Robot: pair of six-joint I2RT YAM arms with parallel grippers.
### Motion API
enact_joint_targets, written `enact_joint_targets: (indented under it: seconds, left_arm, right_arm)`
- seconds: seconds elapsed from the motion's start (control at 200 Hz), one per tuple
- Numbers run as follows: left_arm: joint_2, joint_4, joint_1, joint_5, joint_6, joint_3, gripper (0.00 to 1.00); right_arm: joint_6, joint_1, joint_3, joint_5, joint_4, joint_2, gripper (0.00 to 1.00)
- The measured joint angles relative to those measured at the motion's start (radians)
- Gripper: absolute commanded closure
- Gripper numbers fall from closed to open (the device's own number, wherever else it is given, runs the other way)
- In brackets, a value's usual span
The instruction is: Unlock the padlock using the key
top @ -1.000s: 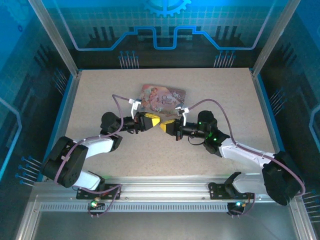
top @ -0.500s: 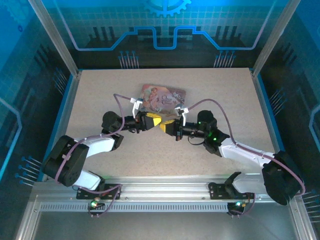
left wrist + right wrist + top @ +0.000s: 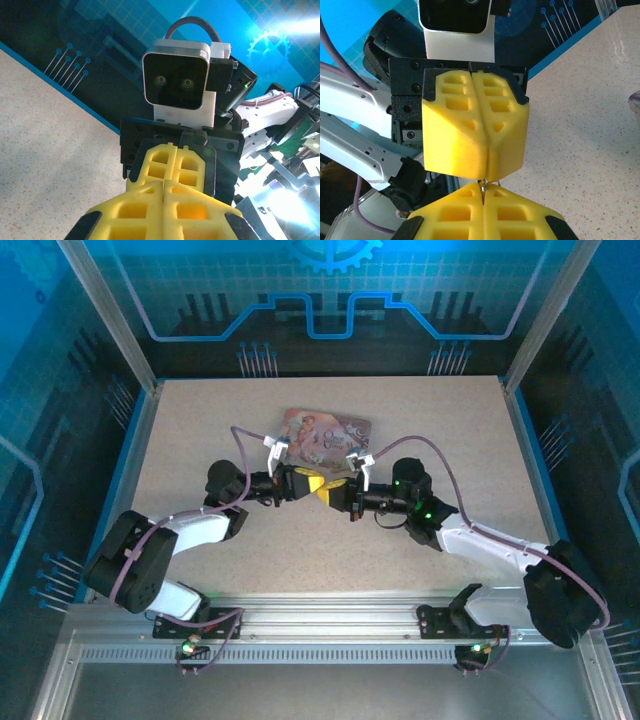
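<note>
Now the left gripper (image 3: 487,170) and right gripper (image 3: 483,194) meet tip to tip, both closed. The right pinches a thin sliver, apparently the key (image 3: 483,187), pointing straight at the left.

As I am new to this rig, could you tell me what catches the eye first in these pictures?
The left gripper and right gripper meet tip to tip over the middle of the table, their yellow fingers pressed shut. Just behind them lies a pink printed tin. A tiny glint of metal shows where the tips meet.
</note>
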Motion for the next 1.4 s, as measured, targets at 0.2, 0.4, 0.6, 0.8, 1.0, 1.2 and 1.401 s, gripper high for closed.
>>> enact_joint_targets:
  seconds: [0.2,0.4,0.6,0.8,1.0,1.2,1.401]
  left_arm:
    - [-0.050,-0.177,-0.004,0.026,0.100,0.026,1.00]
    - [-0.170,-0.547,-0.006,0.063,0.313,0.141,1.00]
    - [-0.205,-0.779,-0.007,0.084,0.433,0.228,1.00]
    - [-0.211,-0.917,-0.017,0.090,0.492,0.235,1.00]
    - [-0.238,-0.978,-0.027,0.089,0.525,0.244,1.00]
    - [-0.243,-0.982,-0.028,0.089,0.525,0.244,1.00]
    - [-0.243,-0.974,-0.032,0.089,0.524,0.244,1.00]
  right_arm:
    - [-0.049,-0.013,0.017,-0.001,-0.111,-0.024,0.68]
    - [-0.077,-0.086,0.011,-0.021,-0.190,-0.169,0.68]
    - [-0.068,-0.078,-0.007,-0.072,-0.146,-0.175,0.65]
    - [-0.058,-0.036,-0.007,-0.107,-0.127,-0.133,0.72]
    - [-0.045,-0.029,-0.006,-0.126,-0.090,-0.113,0.73]
    - [-0.045,-0.009,-0.005,-0.132,-0.085,-0.091,0.75]
    - [-0.033,-0.006,-0.004,-0.132,-0.067,-0.079,0.78]
